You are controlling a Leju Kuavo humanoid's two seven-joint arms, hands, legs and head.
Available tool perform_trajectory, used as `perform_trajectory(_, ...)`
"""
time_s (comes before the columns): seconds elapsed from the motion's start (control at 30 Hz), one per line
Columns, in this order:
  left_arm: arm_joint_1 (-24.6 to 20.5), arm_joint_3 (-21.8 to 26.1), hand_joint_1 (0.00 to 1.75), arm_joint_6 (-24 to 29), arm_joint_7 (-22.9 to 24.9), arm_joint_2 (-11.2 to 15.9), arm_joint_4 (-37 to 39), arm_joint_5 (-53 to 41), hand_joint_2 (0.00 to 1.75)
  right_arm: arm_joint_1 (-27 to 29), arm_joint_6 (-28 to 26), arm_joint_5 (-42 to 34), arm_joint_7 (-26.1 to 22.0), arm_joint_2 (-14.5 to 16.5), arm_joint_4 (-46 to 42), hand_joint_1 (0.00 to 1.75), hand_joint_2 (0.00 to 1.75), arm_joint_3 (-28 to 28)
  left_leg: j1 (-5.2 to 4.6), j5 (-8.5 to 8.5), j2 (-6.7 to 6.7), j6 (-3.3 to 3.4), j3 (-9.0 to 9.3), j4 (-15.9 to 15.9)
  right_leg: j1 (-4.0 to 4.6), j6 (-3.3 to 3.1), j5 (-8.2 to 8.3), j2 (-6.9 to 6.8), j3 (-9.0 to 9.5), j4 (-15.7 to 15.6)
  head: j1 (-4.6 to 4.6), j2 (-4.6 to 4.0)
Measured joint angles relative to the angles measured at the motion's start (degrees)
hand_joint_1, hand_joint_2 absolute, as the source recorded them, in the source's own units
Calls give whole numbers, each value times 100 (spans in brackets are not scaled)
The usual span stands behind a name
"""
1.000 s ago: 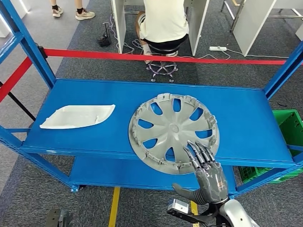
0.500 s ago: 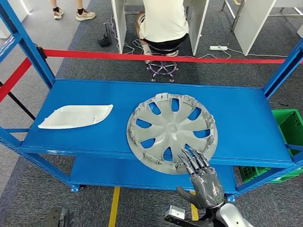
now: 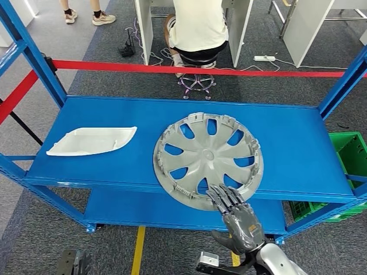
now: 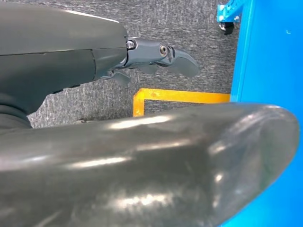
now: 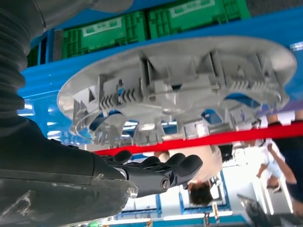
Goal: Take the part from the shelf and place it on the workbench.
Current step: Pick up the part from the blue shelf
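A grey wheel cover (image 3: 209,160) lies flat on the blue shelf (image 3: 294,149), its front rim hanging over the shelf's front edge. My right hand (image 3: 237,220) is at that front rim, fingers (image 3: 223,196) stretched out over the edge and thumb spread below it. In the right wrist view the fingers (image 5: 161,170) lie straight, with a gap to the cover's ribbed rim (image 5: 178,85); nothing is gripped. A white plastic part (image 3: 92,140) lies at the shelf's left. My left hand (image 4: 143,156) hangs beside the shelf over the floor, one finger (image 4: 161,52) straight, holding nothing.
Blue uprights (image 3: 34,54) frame the shelf at both ends, and a red bar (image 3: 195,70) runs behind it. A green crate (image 3: 352,154) sits low at the right. A person (image 3: 199,26) sits on a stool beyond the shelf. Yellow floor tape (image 3: 138,252) lies below.
My right hand has dropped lower and drifted left along the cover's front rim, its fingers still spread. The view shifted slightly at first; the cover and white part lie as before.
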Motion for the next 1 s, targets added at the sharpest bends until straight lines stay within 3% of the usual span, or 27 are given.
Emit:
perform_trajectory(0.37, -72, -357, 0, 105, 43, 151, 0, 206, 0, -431, 801, 335, 156, 291, 608, 0, 175, -50, 0, 5, 0, -2, 0, 0, 0, -3, 2, 0, -1, 5, 0, 0)
perform_trajectory(1.0, -24, -650, 0, 258, 250, 292, -172, 288, 0, -651, 1308, 858, 557, 654, 957, 0, 175, -546, 0, 6, -1, -2, 0, 0, 0, -3, 3, -1, -1, 7, -1, 0)
